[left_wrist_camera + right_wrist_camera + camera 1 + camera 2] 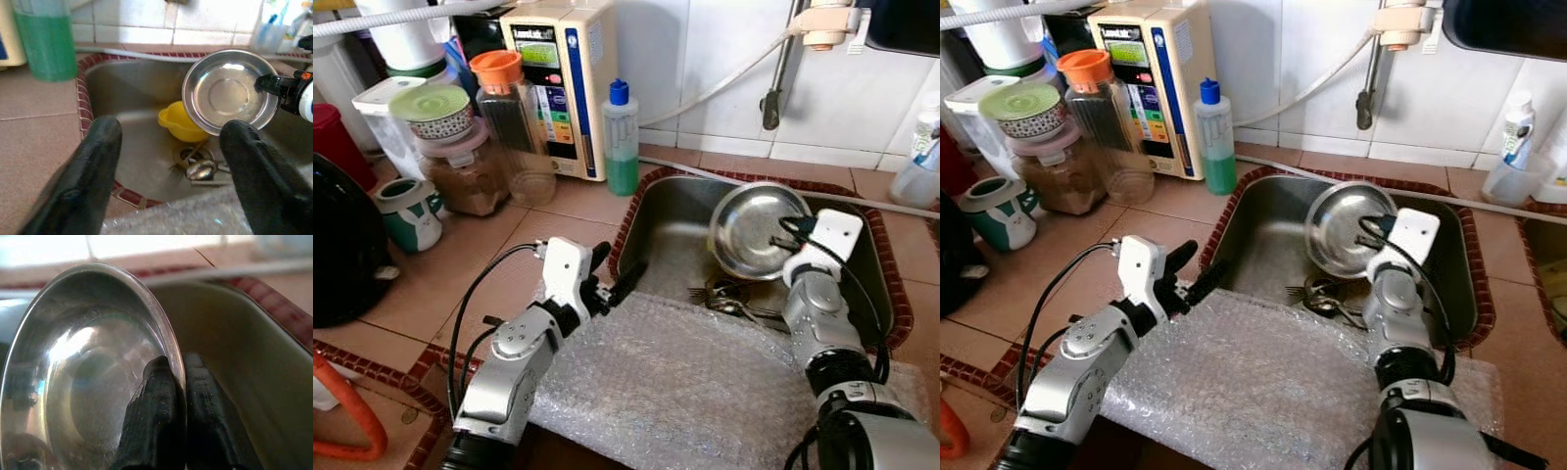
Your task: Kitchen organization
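My right arm reaches forward over the sink (646, 211), wrist raised, its right gripper (177, 377) clamped on the rim of the steel bowl (754, 228), one finger inside and one outside; the bowl is held tilted on edge above the cutlery (729, 299). My left arm angles over the bubble wrap (675, 382), left gripper (168, 152) fingers spread apart, pointing at the sink
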You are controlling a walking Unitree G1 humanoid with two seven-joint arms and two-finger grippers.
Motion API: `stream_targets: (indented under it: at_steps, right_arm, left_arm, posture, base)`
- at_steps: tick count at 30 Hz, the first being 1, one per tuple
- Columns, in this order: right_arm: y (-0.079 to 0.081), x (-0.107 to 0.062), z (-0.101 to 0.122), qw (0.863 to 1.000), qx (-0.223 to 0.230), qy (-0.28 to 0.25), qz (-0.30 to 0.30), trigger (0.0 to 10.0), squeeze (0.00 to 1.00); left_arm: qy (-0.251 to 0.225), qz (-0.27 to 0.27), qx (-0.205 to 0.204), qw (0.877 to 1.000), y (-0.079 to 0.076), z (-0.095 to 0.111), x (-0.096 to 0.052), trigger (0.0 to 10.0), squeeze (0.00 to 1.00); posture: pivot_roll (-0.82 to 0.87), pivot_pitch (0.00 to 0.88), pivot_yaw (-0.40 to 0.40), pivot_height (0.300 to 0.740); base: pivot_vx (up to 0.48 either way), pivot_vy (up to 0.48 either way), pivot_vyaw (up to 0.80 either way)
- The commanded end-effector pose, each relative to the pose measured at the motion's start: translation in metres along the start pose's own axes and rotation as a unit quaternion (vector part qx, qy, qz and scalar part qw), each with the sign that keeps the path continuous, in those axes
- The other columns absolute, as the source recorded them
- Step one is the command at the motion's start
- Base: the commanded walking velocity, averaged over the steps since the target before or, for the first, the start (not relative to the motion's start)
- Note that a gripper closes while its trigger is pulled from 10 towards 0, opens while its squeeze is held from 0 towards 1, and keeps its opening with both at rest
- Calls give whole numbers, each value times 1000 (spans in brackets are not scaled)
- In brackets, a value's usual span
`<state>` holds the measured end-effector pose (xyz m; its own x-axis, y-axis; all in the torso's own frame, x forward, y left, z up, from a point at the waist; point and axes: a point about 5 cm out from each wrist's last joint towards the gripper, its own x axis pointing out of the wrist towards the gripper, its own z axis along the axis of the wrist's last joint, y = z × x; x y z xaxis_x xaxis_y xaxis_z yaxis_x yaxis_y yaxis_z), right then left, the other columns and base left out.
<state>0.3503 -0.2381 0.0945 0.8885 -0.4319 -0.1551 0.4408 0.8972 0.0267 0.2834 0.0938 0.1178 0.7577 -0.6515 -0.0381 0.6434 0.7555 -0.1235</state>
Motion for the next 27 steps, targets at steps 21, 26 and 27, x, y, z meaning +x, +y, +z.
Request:
stream_targets:
  at_steps: [21, 26, 27]
  right_arm:
    - [-8, -13, -50, 983, 118, 130, -45, 10000, 1000]
    - [-3, -10, -43, 983, 140, 118, -28, 10000, 1000]
    - [-3, -10, -43, 983, 140, 118, -28, 10000, 1000]
  left_arm:
    - [-7, -11, 16, 1000, -3, 14, 3, 10000, 1000]
    - [-5, -6, 21, 1000, -2, 14, 3, 10000, 1000]
    - [-5, -6, 21, 1000, -2, 14, 3, 10000, 1000]
  posture:
    - [57, 0, 105, 740]
    - [56, 0, 106, 740]
    - [56, 0, 106, 740]
  base:
    - [0, 0, 0]
    - [0, 0, 0]
    - [0, 0, 0]
